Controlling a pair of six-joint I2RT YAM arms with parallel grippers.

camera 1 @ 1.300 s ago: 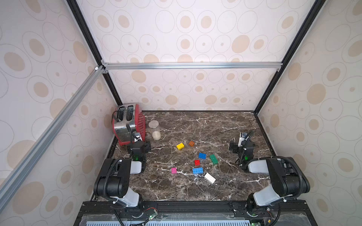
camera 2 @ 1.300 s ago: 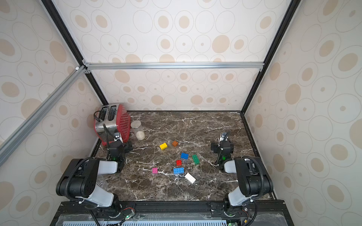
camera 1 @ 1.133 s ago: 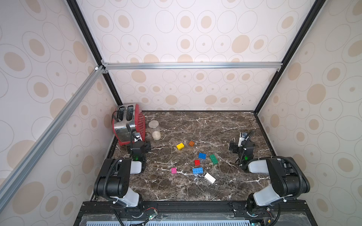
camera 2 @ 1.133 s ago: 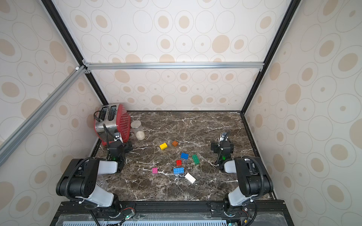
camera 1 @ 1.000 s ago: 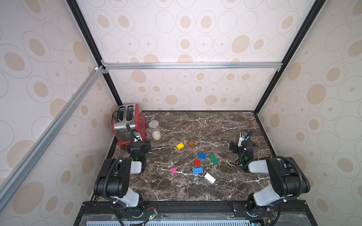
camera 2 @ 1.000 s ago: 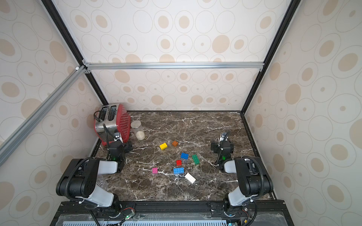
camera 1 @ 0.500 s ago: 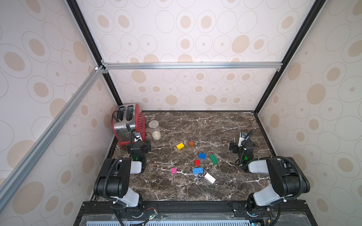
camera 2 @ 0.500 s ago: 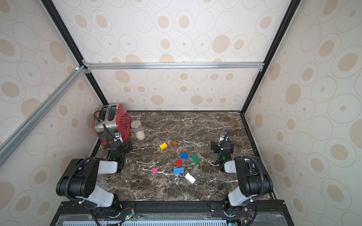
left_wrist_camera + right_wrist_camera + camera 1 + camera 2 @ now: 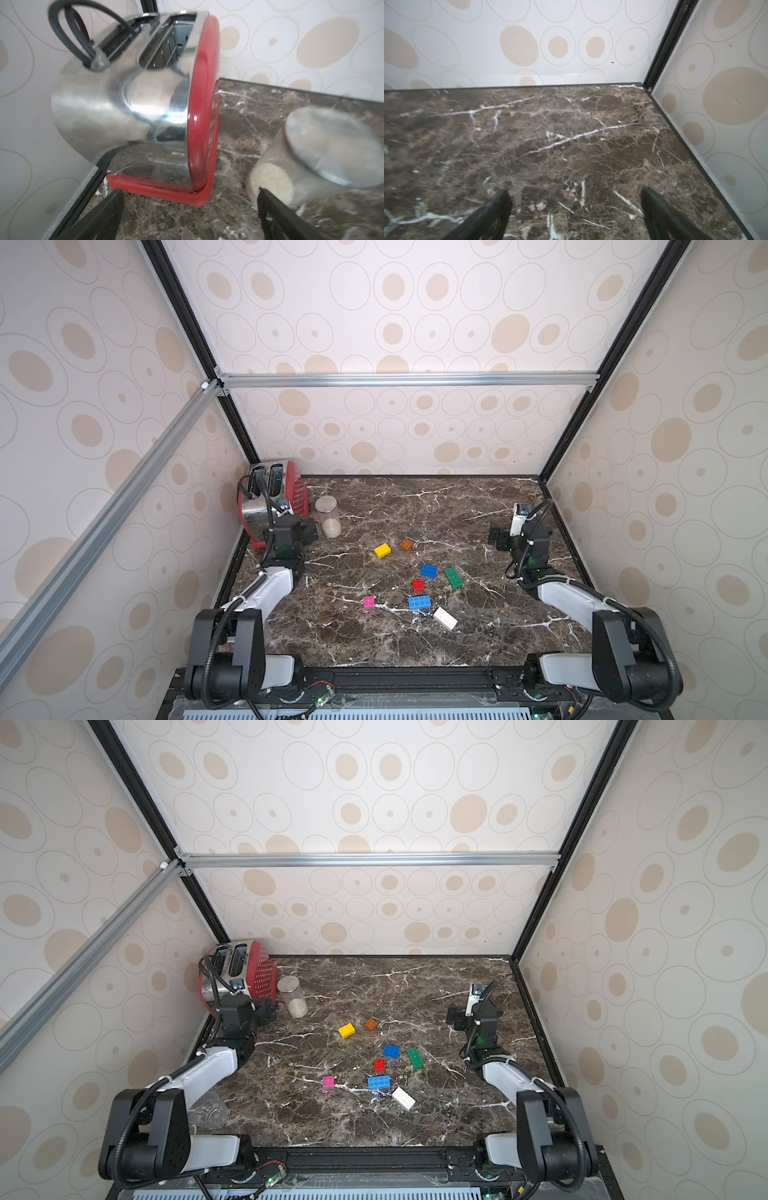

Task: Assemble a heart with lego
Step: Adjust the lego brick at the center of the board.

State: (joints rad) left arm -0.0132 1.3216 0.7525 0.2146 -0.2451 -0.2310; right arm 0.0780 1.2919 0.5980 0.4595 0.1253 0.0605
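So, lego (image 9: 418, 585): eight loose bricks scattered mid-table between the two arms; none are joined, so there is no heart yet.
left gripper (image 9: 190, 192): jaws wide apart and holding nothing; it faces the toaster (image 9: 133, 99) and the jar (image 9: 324, 149) at the far left, turned away from the bricks.
right gripper (image 9: 575, 193): jaws wide apart and empty; it faces bare table (image 9: 571, 135) toward the far right corner.
way to the bricks: from the left gripper they lie to the right and nearer; from the right gripper, to the left and nearer. Neither wrist view shows a brick.
nearer arm: the right for the green brick (image 9: 453, 578) and the square blue brick (image 9: 429, 571); the left for the pink brick (image 9: 368, 602) and the yellow brick (image 9: 382, 550).
long axes: the green brick runs near-to-far, slightly slanted; the long blue brick (image 9: 419, 603) lies left-to-right; the white brick (image 9: 445, 618) sits diagonally.
coming move, judged: an arm must swing inward and toward the near side, then set its jaws across a brick's short width.
change from the earlier frame: both grippers have risen; jaws and bricks sit as they did a second ago.
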